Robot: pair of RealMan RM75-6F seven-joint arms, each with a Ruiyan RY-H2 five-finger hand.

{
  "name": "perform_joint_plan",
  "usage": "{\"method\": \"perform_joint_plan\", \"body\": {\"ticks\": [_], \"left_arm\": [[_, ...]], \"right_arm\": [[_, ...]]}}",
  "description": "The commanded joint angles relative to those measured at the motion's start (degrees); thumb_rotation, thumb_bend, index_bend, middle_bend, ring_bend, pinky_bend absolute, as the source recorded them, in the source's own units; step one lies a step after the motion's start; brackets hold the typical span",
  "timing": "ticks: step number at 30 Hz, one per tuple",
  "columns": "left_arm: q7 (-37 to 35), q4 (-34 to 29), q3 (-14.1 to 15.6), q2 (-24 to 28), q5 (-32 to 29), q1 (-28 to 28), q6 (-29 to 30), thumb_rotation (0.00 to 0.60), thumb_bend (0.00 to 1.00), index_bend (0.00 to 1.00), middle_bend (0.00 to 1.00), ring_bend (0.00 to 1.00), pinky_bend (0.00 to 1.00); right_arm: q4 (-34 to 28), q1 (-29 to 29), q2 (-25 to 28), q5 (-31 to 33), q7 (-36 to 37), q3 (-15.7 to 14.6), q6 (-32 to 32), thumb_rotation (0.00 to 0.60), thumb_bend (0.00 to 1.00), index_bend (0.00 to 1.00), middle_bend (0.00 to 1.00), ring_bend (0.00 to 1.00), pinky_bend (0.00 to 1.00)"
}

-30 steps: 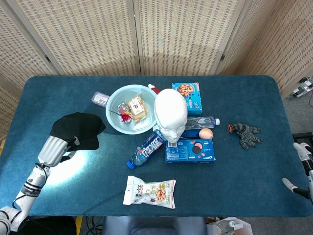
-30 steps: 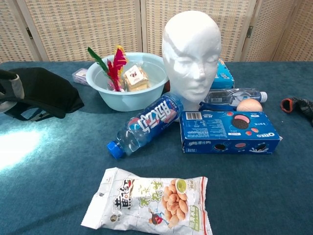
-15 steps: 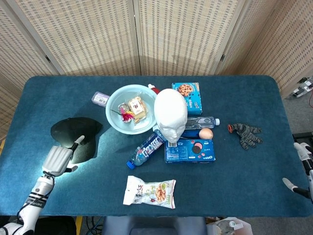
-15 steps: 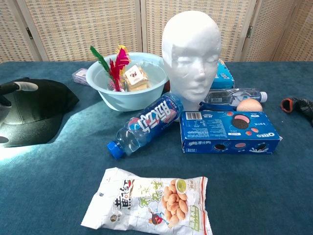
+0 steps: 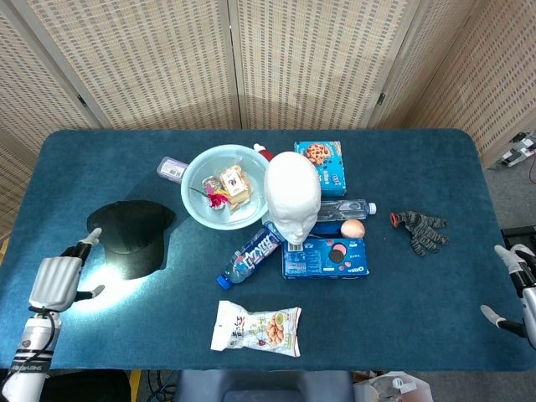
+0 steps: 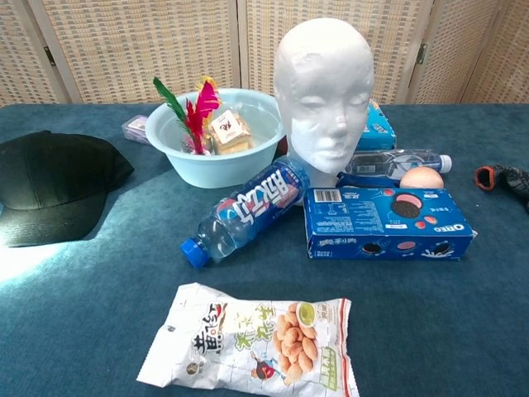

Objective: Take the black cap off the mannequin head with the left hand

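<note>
The black cap (image 5: 131,238) lies flat on the blue table, left of the bowl, also in the chest view as black cap (image 6: 51,184). The white mannequin head (image 5: 292,196) stands bare at the middle, white mannequin head (image 6: 324,91) facing the chest camera. My left hand (image 5: 57,279) is near the table's front left edge, below and left of the cap, apart from it, fingers spread and holding nothing. My right hand (image 5: 517,289) shows partly at the far right edge, fingers apart and empty. Neither hand appears in the chest view.
A light blue bowl (image 5: 194,172) with snacks and a feather toy sits left of the head. A water bottle (image 5: 252,252), Oreo box (image 5: 327,256), cookie box (image 5: 322,162), egg (image 5: 353,228), snack bag (image 5: 256,327) and gloves (image 5: 422,229) lie around.
My left hand let go of the cap, which now lies flat on the table, and drew back toward the front left edge. The right hand barely moved.
</note>
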Motion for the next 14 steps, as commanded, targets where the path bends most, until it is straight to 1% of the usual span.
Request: {"method": "perform_joint_plan", "body": {"ticks": [1,6,14], "left_arm": [[-0.8,-2.0,0.2,1.6,-0.2,2.4,2.5,0.6,0.0,0.0,0.21,0.31,0.6],[-0.2,-3.4,1.5,2.2,1.9,6.0,7.4,0.6,0.0,0.0,0.19,0.29,0.55],[0.4,-5.6,3.1,3.3,5.2,9.7,11.7,0.6,0.0,0.0,0.19,0.28,0.53]], "right_arm": [[0.0,0.7,0.0,-0.7,0.2,-0.2,-0.7,0.6,0.01,0.12,0.2,0.12,0.17],[0.3,2.0,-0.5,-1.3,0.2,-0.4,-2.5,0.6,0.01,0.12,0.22,0.12,0.17],[0.7,3.5,-1.5,-2.7,0.8,-0.5,-3.4,0.6,0.01,0.14,0.23,0.12,0.17]]}}
